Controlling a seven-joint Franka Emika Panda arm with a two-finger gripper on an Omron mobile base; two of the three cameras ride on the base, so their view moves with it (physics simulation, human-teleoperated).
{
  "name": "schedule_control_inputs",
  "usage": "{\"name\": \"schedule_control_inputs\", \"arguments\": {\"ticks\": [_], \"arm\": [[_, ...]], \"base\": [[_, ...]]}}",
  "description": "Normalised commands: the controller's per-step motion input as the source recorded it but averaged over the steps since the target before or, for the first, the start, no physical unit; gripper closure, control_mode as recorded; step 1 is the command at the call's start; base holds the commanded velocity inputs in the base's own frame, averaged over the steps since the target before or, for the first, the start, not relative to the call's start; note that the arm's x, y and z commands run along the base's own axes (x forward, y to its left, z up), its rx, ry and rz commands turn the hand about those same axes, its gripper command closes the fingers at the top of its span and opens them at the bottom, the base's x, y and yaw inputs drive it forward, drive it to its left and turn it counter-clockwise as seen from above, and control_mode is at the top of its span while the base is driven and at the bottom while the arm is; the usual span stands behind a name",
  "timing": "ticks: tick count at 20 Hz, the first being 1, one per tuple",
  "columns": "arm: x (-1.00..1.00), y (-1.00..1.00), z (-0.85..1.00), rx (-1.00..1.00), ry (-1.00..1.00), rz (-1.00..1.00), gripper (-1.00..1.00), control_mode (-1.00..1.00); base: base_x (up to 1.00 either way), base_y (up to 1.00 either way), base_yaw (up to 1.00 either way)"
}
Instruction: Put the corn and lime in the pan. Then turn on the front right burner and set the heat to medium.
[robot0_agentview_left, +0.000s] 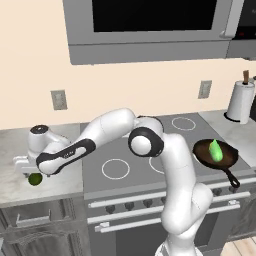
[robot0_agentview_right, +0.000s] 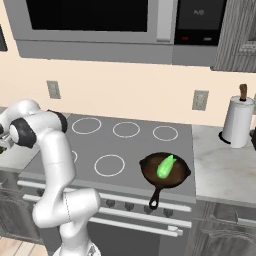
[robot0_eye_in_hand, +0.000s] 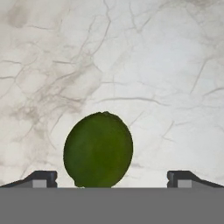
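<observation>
Far left on the marble counter (robot0_agentview_left: 15, 185), there's the lime (robot0_agentview_left: 35, 178), sitting just under my gripper (robot0_agentview_left: 31, 170), which is reaching down over it. From the hand view, the lime (robot0_eye_in_hand: 98, 150) sits between my fingertips (robot0_eye_in_hand: 41, 178), a touch nearer the left one, and my jaws stand spread wide with nothing in them, clear daylight on both sides of the fruit.

How will it handle? I judge it light and firm, a round ball with a smooth rind, so the risk is that it rolls or squirts out sideways if I pinch off-centre. I want the pads meeting its widest girth, straight across the middle, not up on the crown. It won't bruise from a modest squeeze, I reckon.

Moving right, across the stove (robot0_agentview_left: 125, 150) with its ringed burners, past my own arm. Then the pan (robot0_agentview_left: 216, 154) on the front right burner, black handle pointing toward the front edge, and the corn (robot0_agentview_left: 215, 149) is already lying inside it, bright green against the dark base. In the right base view the corn (robot0_agentview_right: 165, 166) lies slantwise in the pan (robot0_agentview_right: 165, 171). So the lime has a long carry to the right ahead of it, and the burner knob is not yet touched, I judge.
</observation>
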Motion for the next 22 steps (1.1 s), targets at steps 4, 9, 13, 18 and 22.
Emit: {"name": "schedule_control_inputs", "arguments": {"ticks": [4, 9, 13, 18, 22], "arm": [[0.01, 0.23, 0.00, 0.00, 0.00, 0.00, -1.00, -1.00], [0.09, 0.11, -0.11, 0.00, 0.00, 0.00, -1.00, -1.00], [0.06, 0.00, -0.30, 0.00, 0.00, 0.00, -1.00, -1.00], [0.14, 0.00, -0.31, 0.00, 0.00, 0.00, -1.00, -1.00], [0.03, 0.00, -0.07, 0.00, 0.01, 0.00, -1.00, -1.00]], "base": [[0.00, 0.00, 0.00], [0.00, 0.00, 0.00], [0.00, 0.00, 0.00], [0.00, 0.00, 0.00], [0.00, 0.00, 0.00]]}}
